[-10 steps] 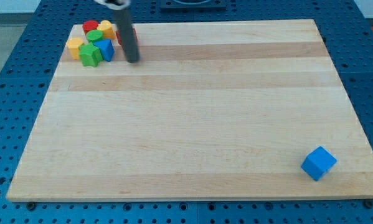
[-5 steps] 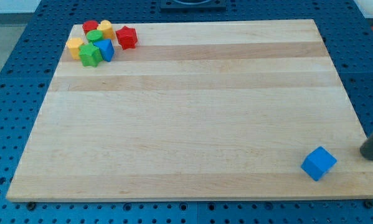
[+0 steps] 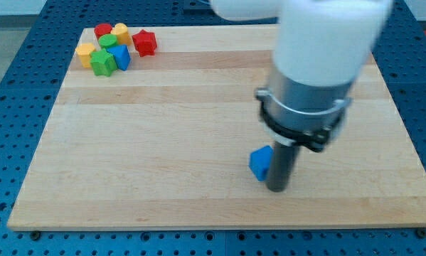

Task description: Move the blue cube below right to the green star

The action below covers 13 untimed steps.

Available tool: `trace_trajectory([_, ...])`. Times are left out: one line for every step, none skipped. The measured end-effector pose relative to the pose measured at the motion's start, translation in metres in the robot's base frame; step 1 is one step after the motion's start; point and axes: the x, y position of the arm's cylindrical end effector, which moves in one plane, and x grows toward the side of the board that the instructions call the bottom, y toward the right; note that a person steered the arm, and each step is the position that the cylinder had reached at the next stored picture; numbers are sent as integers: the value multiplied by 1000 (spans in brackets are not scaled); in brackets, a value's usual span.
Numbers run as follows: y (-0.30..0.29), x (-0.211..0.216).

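Observation:
The blue cube (image 3: 259, 162) lies on the wooden board (image 3: 163, 142), below the middle and a little to the view's right; the rod hides part of it. My tip (image 3: 277, 189) touches the cube's right side. The green star (image 3: 102, 62) sits in a cluster at the board's top left corner, far from the cube. The arm's large white and grey body covers the board's upper right.
The top-left cluster also holds a red star (image 3: 145, 43), a second blue block (image 3: 121, 57), a green round block (image 3: 108, 41), a red block (image 3: 102, 30) and two yellow blocks (image 3: 86, 51). The blue perforated table (image 3: 13, 85) surrounds the board.
The blue cube has slid from the board's bottom right corner leftward and a little up. My tip came in from the view's right edge and now stands against the cube's right side.

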Motion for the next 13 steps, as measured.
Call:
trace_trajectory([-8,-22])
trace_trajectory([-14,-61])
trace_trajectory([-38,-113])
trace_trajectory([-63,-156])
trace_trajectory([-107,-181])
trace_trajectory([-168,-181])
trace_trajectory([-213,-186])
trace_trajectory([-245,-188])
trace_trajectory([-245,-153])
trace_trajectory([-280,-149])
trace_trajectory([-297,-177])
trace_trajectory([-306,-206])
trace_trajectory([-309,-201])
